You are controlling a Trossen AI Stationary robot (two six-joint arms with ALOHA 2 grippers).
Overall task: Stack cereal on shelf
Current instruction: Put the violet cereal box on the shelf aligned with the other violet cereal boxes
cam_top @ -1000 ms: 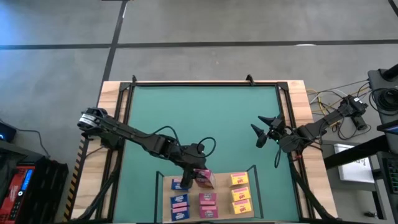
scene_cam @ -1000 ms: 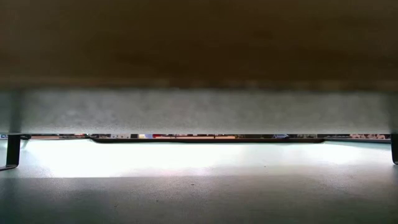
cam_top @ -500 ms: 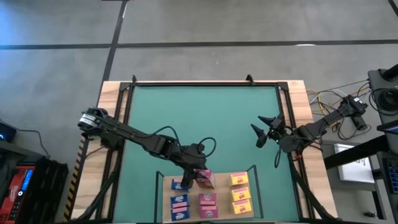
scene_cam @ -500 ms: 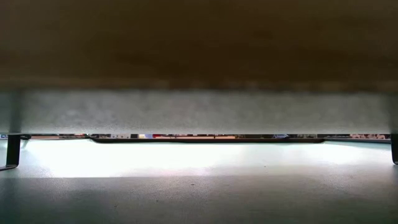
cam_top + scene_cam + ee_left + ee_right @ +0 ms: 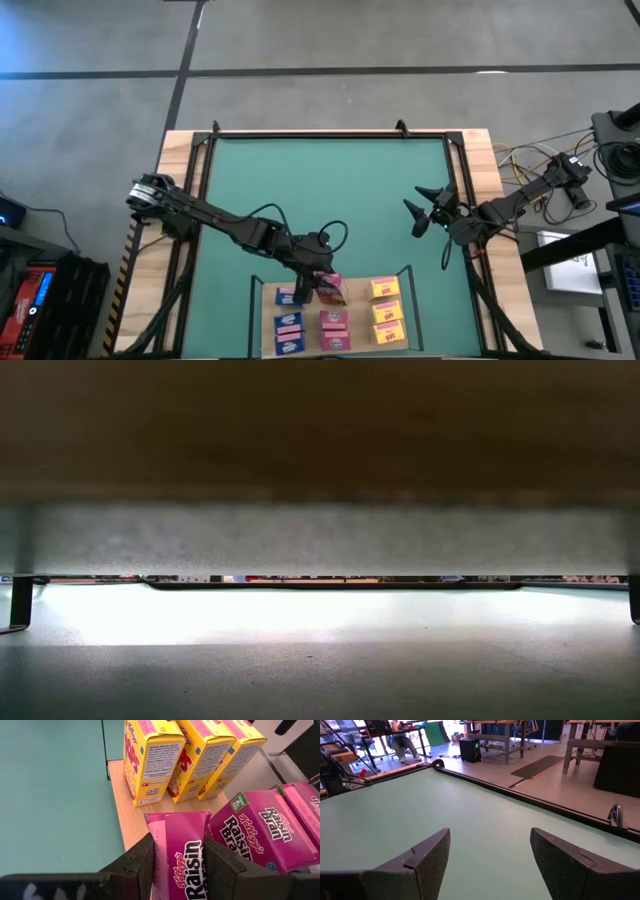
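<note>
Nothing has visibly moved since the earlier frames: left end effector pinches a pink box over the shelf.

On the high view the left end effector (image 5: pixel 318 282) sits at the far edge of the shelf (image 5: pixel 262 297), and its wrist view shows both fingers (image 5: pixel 141 861) pressed on the sides of the held pink box (image 5: pixel 181 855), whose long axis runs straight out along the fingers. Just right of it lies a second pink box (image 5: pixel 260 832); beyond stand three yellow boxes (image 5: pixel 192 755) in a row. Blue boxes (image 5: pixel 289 322) lie at the shelf's left. My guess: the gap for this box is directly below the fingers, in the pink column, so the left arm is much the nearer. The right end effector (image 5: pixel 423 212) waits spread over the green mat (image 5: pixel 320 190) of the tabletop, well apart.
</note>
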